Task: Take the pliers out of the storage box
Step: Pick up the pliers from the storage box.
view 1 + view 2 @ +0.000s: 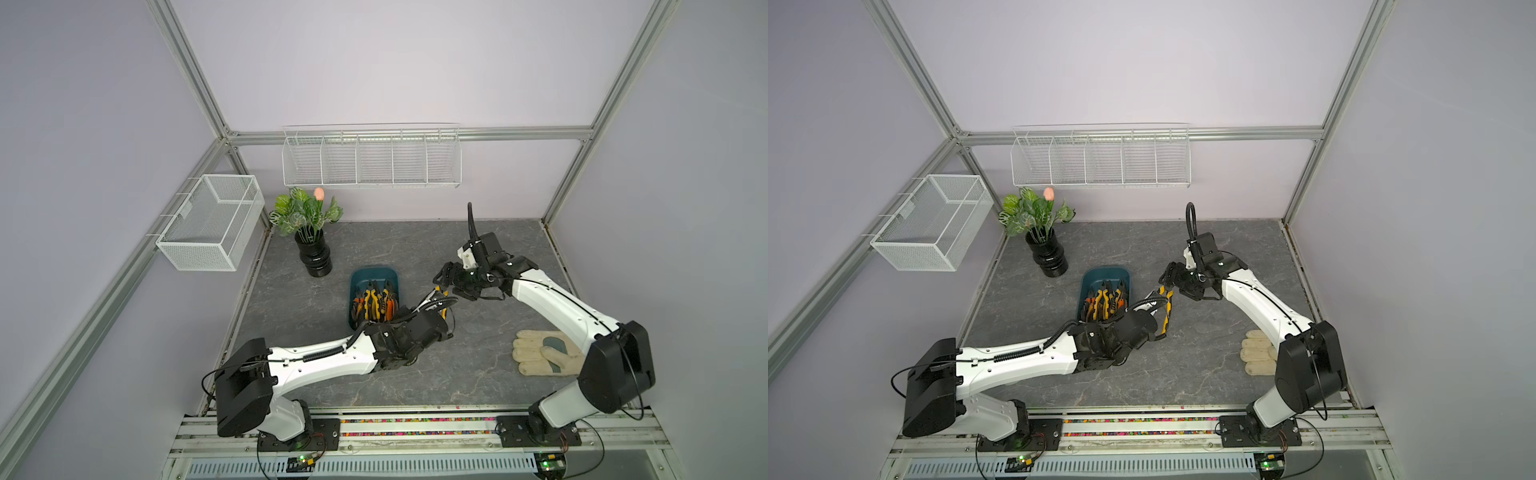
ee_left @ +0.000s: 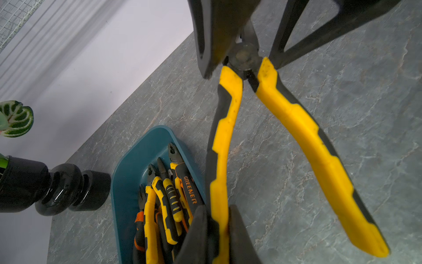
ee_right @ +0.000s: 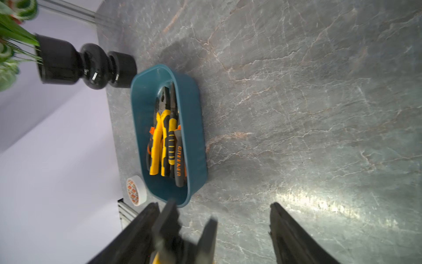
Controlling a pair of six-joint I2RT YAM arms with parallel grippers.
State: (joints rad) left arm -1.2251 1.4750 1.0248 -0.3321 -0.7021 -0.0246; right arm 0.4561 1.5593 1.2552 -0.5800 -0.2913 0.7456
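Note:
The dark teal storage box (image 1: 356, 277) (image 1: 1088, 279) (image 2: 127, 173) (image 3: 194, 114) stands mid-table and holds several pliers (image 1: 374, 305) (image 3: 164, 141) with yellow or orange handles. My left gripper (image 1: 436, 320) (image 1: 1155, 322) (image 2: 218, 213) is shut on one handle of a yellow-and-black pair of pliers (image 1: 1167, 309) (image 2: 296, 128), lifted clear of the box to its right. That pair's handles are spread. My right gripper (image 1: 446, 286) (image 1: 1174, 286) (image 3: 214, 205) stands open around the pair's dark metal head (image 3: 169, 221); one finger is close beside it, the other well apart.
A black vase with a plant (image 1: 318, 257) stands behind the box on the left. A white tape roll (image 3: 137, 192) lies by the box's near end. A work glove (image 1: 540, 353) lies front right. A mesh basket (image 1: 208, 224) and a wire rack (image 1: 370, 162) hang on the walls.

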